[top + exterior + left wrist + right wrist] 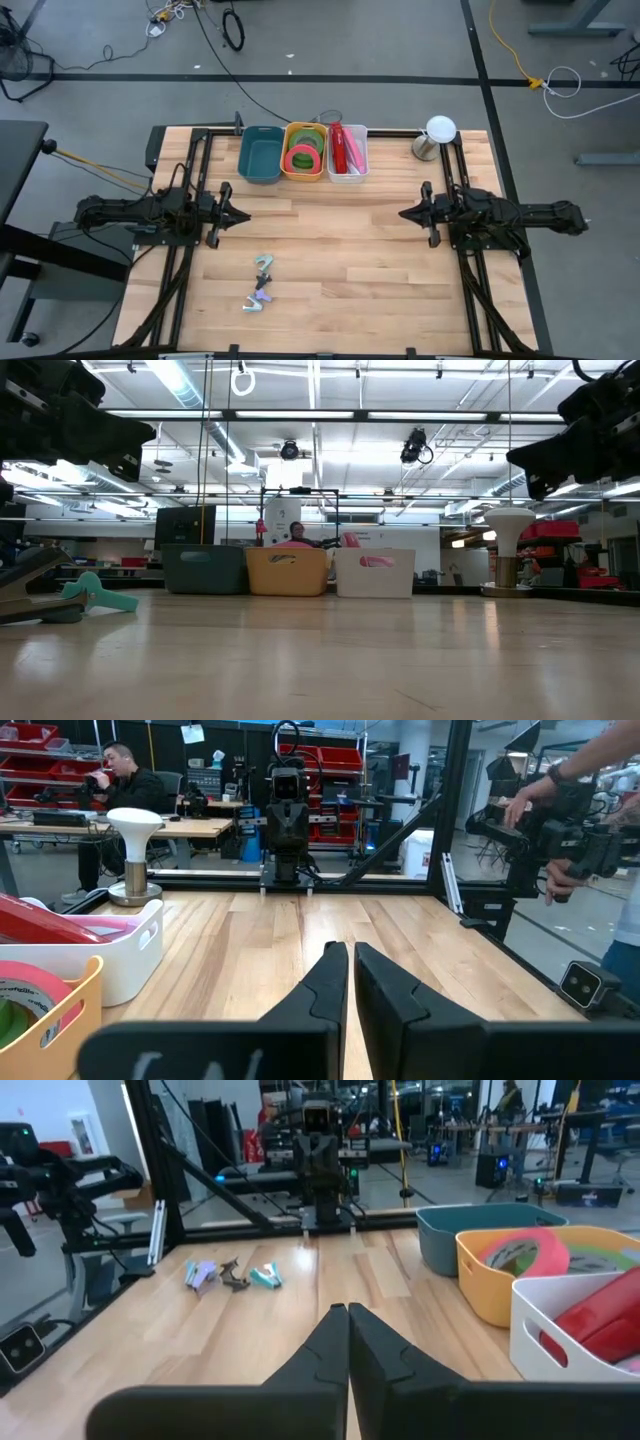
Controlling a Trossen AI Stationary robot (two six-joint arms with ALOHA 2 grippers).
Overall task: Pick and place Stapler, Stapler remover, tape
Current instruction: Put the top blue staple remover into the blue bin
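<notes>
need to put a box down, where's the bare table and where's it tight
Bare wood lies between the left gripper and right gripper, below the bins. The near right corner is bare too. Crowded: the back edge, with teal bin, yellow bin and white bin, and the staple removers near left.

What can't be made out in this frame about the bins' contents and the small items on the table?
- Teal bin: looks empty from the high view; its wall hides the inside in the low view.
- Yellow bin: pink and green tape rolls overlap; count unclear.
- White bin: red items overlap, type unclear.
- Small items on the table: can be made out as staple removers.
</notes>
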